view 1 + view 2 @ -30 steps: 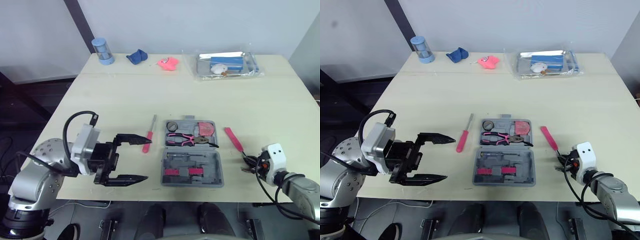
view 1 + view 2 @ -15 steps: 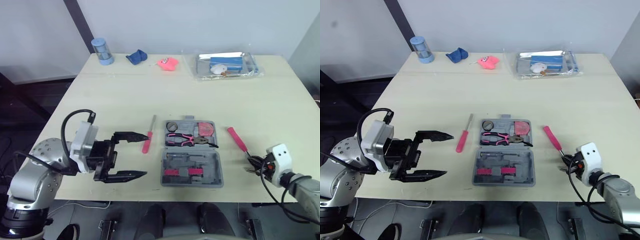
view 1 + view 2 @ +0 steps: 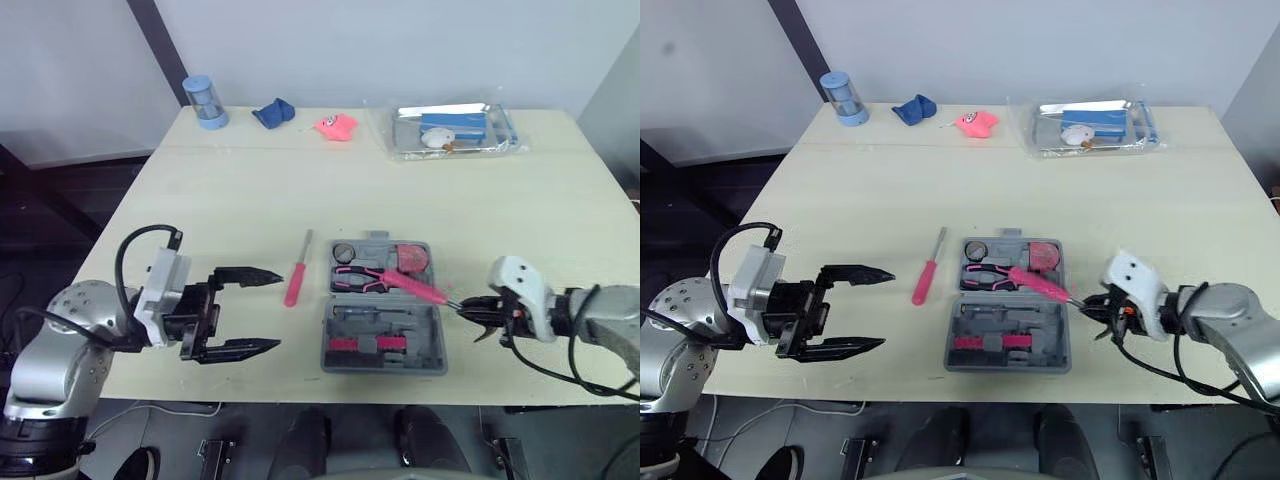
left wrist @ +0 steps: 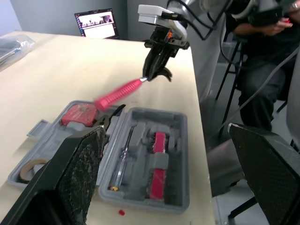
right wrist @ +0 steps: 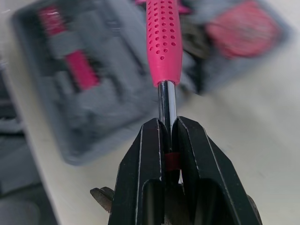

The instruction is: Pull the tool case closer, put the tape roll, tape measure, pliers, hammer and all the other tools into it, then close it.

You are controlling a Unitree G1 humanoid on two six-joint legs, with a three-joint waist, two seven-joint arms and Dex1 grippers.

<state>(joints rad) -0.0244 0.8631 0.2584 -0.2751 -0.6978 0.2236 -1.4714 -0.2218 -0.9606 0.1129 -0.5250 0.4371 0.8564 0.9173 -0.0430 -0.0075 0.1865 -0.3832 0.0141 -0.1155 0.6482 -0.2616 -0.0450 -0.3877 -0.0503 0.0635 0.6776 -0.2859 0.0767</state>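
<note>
blue canister [image 3: 205, 100] sitting at table's [image 3: 230, 190] far left corner, blue cloth [image 3: 273, 113], pink toy [image 3: 336, 126], bagged tray [image 3: 455, 130] lying along far edge

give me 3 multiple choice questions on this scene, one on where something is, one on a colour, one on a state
1. Where does the loose screwdriver lie?
A) on the table, left of the tool case
B) inside the case
C) at the far edge

2. What colour is the handle of the tool that the right gripper holds?
A) blue
B) yellow
C) pink

3. How is the left gripper?
A) shut on pliers
B) open, empty
C) shut on the case's lid

Answers:
1 A: it lies flat between the left gripper and the case.
2 C: the right wrist view shows a pink dotted handle above the pinched metal shaft.
3 B: its fingers are spread with nothing between them.
</note>
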